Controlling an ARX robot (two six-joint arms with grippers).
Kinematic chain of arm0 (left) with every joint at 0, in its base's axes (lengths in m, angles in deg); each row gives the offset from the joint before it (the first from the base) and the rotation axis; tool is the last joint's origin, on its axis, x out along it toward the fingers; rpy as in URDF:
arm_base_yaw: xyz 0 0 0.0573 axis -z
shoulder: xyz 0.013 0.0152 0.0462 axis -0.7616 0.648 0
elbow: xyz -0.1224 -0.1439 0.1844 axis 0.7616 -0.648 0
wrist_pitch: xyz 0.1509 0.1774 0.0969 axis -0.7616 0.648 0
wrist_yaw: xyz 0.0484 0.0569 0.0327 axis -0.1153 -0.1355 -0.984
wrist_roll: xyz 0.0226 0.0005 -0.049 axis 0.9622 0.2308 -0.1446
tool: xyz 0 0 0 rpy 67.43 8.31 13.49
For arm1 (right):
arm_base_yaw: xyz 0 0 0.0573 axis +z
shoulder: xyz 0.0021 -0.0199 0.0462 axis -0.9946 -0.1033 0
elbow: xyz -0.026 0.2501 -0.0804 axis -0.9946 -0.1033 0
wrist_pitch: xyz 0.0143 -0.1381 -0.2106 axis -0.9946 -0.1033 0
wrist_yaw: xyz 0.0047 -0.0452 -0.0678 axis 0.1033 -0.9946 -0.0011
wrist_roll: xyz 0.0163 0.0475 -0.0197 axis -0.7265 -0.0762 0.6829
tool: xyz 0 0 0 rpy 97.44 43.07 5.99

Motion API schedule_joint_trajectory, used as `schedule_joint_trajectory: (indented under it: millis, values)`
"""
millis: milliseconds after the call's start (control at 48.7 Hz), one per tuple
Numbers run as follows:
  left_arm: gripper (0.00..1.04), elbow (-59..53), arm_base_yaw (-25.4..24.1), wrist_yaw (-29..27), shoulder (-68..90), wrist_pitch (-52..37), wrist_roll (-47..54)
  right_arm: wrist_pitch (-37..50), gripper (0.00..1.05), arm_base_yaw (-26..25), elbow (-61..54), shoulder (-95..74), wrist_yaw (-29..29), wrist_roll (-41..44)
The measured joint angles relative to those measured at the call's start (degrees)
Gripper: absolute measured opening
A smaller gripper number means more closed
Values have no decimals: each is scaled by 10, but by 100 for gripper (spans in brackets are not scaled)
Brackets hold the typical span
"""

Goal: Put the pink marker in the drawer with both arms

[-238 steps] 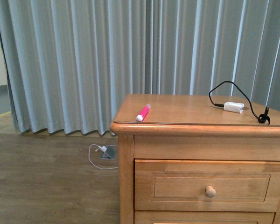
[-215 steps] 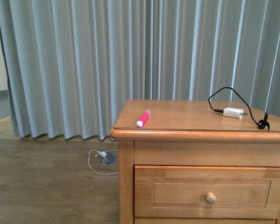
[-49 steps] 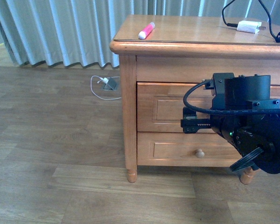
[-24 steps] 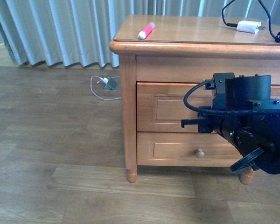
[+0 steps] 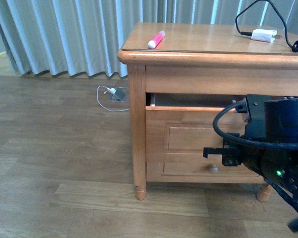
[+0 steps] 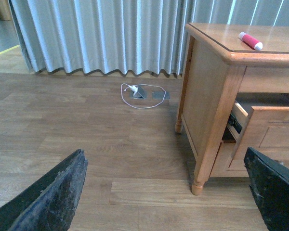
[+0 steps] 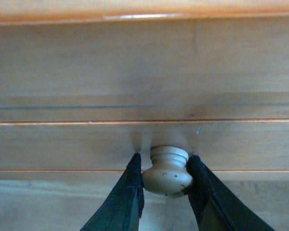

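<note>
Drawer partly out, R gripper jaws clamped on its knob. Pink marker untouched nr nightstand front-left corner. L gripper jaws spread, empty; pick & drop still to do.

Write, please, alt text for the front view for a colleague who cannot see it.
The upper drawer of a wooden nightstand stands partly open, with the black right arm at its front. A pink marker lies on top near the left front corner, and a white charger with black cable lies at the far right; grey curtains hang behind.
</note>
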Motion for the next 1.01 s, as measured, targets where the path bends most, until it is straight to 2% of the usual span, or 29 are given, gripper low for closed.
schedule_joint_trajectory:
  millis: [329, 431, 493, 554, 678, 739, 1006]
  values:
    - [99, 0, 0, 0, 0, 0, 0, 33, 25, 11, -191, 117, 41, -25]
    - [99, 0, 0, 0, 0, 0, 0, 38, 42, 12, -229, 149, 53, -26]
    - [99, 0, 0, 0, 0, 0, 0, 25, 57, 8, -247, 190, 66, -29]
    - [99, 0, 0, 0, 0, 0, 0, 5, 66, 3, -261, 224, 77, -33]
    - [99, 0, 0, 0, 0, 0, 0, -60, 85, -13, -297, 322, 103, -39]
    - [99, 0, 0, 0, 0, 0, 0, -125, 98, -29, -320, 408, 120, -46]
    - [99, 0, 0, 0, 0, 0, 0, -371, 96, -102, -349, 716, 194, -44]
